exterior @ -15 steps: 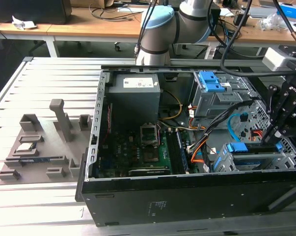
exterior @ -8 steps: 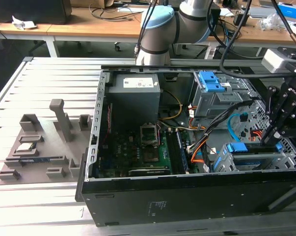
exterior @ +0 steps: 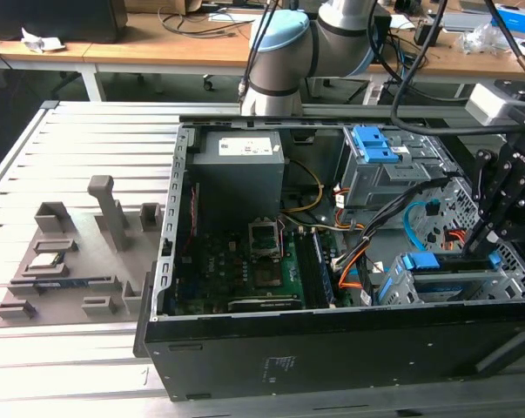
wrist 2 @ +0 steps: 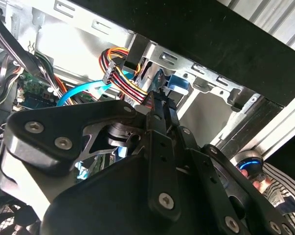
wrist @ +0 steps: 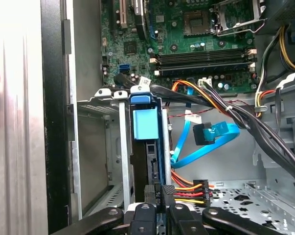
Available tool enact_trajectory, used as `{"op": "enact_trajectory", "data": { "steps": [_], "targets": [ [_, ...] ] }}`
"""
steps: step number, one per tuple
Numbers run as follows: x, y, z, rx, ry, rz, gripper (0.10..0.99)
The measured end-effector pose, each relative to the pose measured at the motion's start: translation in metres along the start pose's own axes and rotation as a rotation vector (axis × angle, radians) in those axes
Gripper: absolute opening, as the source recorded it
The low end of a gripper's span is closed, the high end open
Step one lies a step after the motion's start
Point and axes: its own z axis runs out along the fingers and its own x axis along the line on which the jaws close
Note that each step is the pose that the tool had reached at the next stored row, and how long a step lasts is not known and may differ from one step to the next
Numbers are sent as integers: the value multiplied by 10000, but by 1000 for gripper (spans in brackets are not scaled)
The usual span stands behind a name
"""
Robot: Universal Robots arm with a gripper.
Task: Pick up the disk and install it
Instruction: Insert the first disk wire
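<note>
While the jaws pinch its edge, the disk sits in its bay.

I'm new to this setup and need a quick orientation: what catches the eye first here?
The open computer case with its green circuit board dominates the exterior view. At that view's right, the gripper reaches into the bay beside the blue-framed disk. In the first wrist view, a bright blue ribbon cable loops beside the blue tab.

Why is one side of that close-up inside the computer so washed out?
In the first wrist view the computer case wall beside the disk is overexposed to near white; in the second wrist view the gripper looms dark before bright metal; the exterior view is evenly lit.
</note>
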Motion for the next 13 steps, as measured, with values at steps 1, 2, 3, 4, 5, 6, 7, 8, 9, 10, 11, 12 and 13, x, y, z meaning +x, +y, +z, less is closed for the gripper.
{"op": "enact_trajectory", "data": {
  "steps": [1,2,3,4,5,6,7,8,9,10,11,12,13],
  "targets": [
    [5,0,0,-5,-83,-2,169],
    [76,-5,6,-17,-294,-16,169],
    [111,-7,11,-20,-358,-21,169],
    [119,-8,11,-20,-363,-22,169],
    [119,-8,11,-20,-363,-22,169],
    [119,-8,11,-20,-363,-22,169],
    [120,-8,11,-20,-362,-21,169],
    [120,-8,10,-20,-362,-22,169],
    [120,-8,11,-19,-362,-22,169],
    [120,-8,11,-20,-363,-21,169],
    [120,-8,11,-20,-362,-22,169],
    [120,-8,11,-19,-362,-22,169],
    [120,-8,11,-20,-361,-22,169]
  ]
}}
